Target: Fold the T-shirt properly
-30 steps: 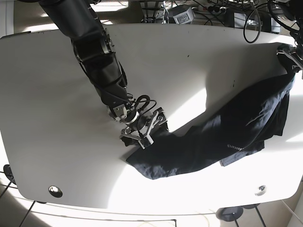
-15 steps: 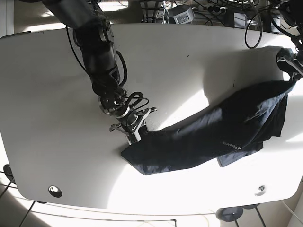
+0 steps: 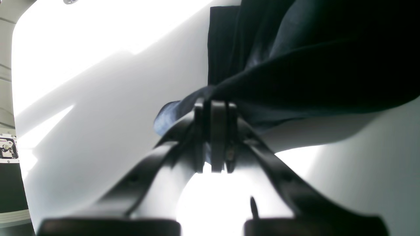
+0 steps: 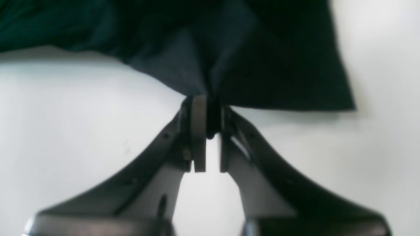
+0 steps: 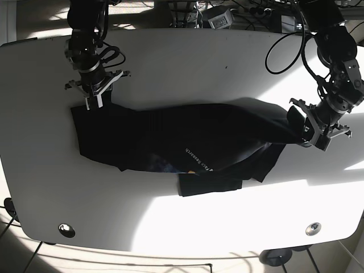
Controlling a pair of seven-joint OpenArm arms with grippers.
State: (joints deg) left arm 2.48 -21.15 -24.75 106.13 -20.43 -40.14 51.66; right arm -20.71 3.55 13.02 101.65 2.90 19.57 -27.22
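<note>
The near edge of the white surface [image 5: 170, 227] is rounded, with a round metal fitting [image 5: 66, 230] near its left front corner and another [image 5: 311, 228] near the right front corner. Bright sunlight falls across the front of the surface, and below the edge thin legs and a pale floor show.

In the middle of the surface lies the dark T-shirt [image 5: 187, 142], stretched in a long band from left to right, bunched and creased, with a folded flap [image 5: 210, 183] hanging toward the front and small white lettering [image 5: 199, 161] on the cloth.

At the right end of the band in the base view, the left gripper [image 5: 313, 128] has its jaws clenched on an edge of the T-shirt. The left wrist view confirms it: the left gripper [image 3: 215, 113] pinches a fold of cloth [image 3: 295, 49] between closed jaws, and the fabric rises away from the surface beyond them.

At the left end, farther back, the right gripper [image 5: 94, 98] grasps the other end of the T-shirt. In the right wrist view the right gripper [image 4: 206, 108] has its jaws closed on a gathered point of the dark fabric [image 4: 236, 55], which fans out above them over the white surface [image 4: 65, 131].

Beyond the far edge of the surface lie black cables [image 5: 284, 40] and dark equipment [image 5: 219, 17], too cluttered to tell apart
</note>
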